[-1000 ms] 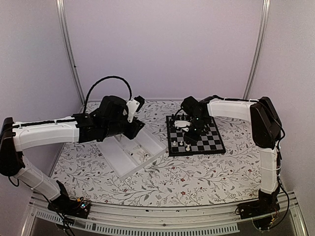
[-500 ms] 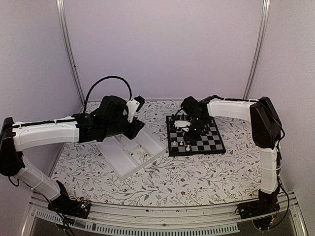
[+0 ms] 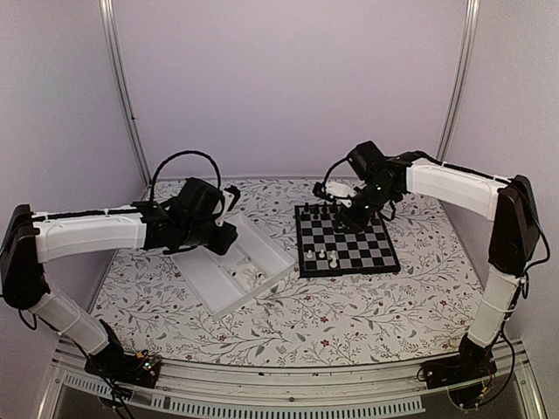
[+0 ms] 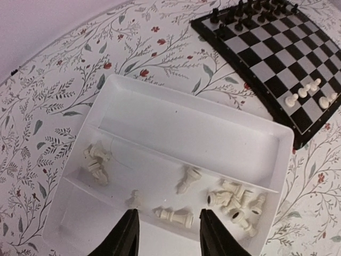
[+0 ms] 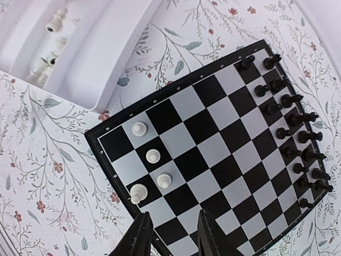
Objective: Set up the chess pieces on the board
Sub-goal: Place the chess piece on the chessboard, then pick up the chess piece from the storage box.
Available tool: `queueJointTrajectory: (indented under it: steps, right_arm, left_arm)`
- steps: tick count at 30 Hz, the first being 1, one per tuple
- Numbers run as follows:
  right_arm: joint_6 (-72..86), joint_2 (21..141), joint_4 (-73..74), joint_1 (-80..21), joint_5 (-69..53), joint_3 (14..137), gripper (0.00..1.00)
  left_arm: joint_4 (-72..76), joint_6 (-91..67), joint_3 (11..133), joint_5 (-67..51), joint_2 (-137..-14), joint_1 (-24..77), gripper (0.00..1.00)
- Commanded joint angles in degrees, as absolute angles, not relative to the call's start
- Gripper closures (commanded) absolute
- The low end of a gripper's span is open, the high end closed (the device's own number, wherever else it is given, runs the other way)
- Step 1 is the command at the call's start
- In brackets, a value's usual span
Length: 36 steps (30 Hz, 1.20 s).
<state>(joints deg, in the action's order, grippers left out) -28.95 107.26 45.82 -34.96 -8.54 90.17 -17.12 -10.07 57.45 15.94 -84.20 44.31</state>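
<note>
the board [image 3: 367, 249] lies on the table [image 3: 349, 314], and the tray [image 4: 176, 122] lies just beside it on the left. four chess pieces [image 5: 153, 156] stand close together on the board, near its front left corner. the other chessmen [image 5: 298, 118] stand in rows along its back edge. loose pieces [image 4: 224, 198] lie in the tray, most at the end close to the board.

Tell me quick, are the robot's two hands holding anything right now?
Left gripper: jaws open, holding nothing, over the white compartmented plastic tray.
Right gripper: jaws open, holding nothing, over the small black-and-grey checked chessboard.
</note>
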Motion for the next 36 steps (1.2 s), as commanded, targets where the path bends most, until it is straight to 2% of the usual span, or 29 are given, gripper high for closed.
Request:
queueJointTrajectory:
  steps: [1, 7, 16, 28, 31, 36]
  right_arm:
    - [-28.99, 97.64, 38.85, -29.6, -21.62, 82.55, 0.67]
    - [-29.82, 89.68, 30.98, -28.53, -29.84, 71.65, 0.66]
    - [-30.98, 89.12, 30.37, -28.49, -32.44, 69.78, 0.67]
    - [-31.69, 89.3, 30.26, -28.51, -32.21, 69.0, 0.66]
    - [-31.79, 89.44, 30.25, -28.5, -32.17, 68.91, 0.66]
    - [-31.86, 89.95, 30.24, -28.55, -32.07, 68.87, 0.66]
  left_arm:
    - [-22.26, -10.2, 55.73, 10.13, -86.58, 39.83, 0.6]
    - [-21.15, -6.26, 57.8, 4.68, -94.49, 38.33, 0.6]
    - [-12.23, -3.06, 57.37, 2.01, -100.55, 38.32, 0.61]
    - [-12.93, -0.09, 60.62, -1.19, -107.18, 37.65, 0.62]
    - [-13.29, -0.09, 61.51, -1.99, -109.43, 37.45, 0.67]
    - [-14.62, -0.09, 62.21, -4.16, -111.11, 37.52, 0.81]
